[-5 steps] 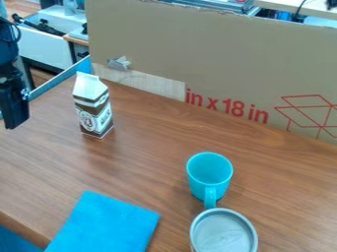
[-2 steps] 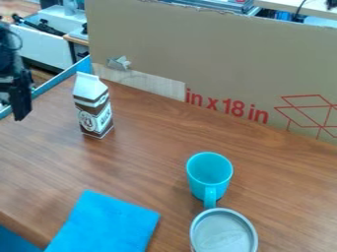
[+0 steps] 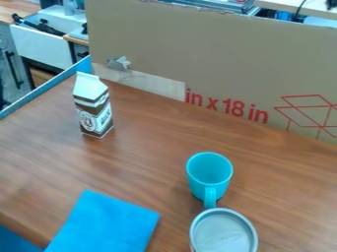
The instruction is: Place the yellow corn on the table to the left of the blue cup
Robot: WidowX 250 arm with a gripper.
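Observation:
A brown and white milk carton [image 3: 93, 107] stands upright at the upper left of the wooden table [image 3: 151, 147]. Right of the middle is a turquoise mug [image 3: 209, 176], upright, its handle pointing toward the view's bottom edge. Just below that handle sits a grey round container [image 3: 223, 232] with a pale inside; whether the two touch I cannot tell. A blue folded cloth [image 3: 104, 224] lies flat at the lower left.
A large cardboard panel [image 3: 217, 54] with red print walls off the table's back. A blue edge [image 3: 49, 89] runs along the upper left. Behind it stand a white cabinet and other equipment.
The black arm and gripper, at the left edge before, have left the view. Carton, mug, grey container and cloth have kept their places.

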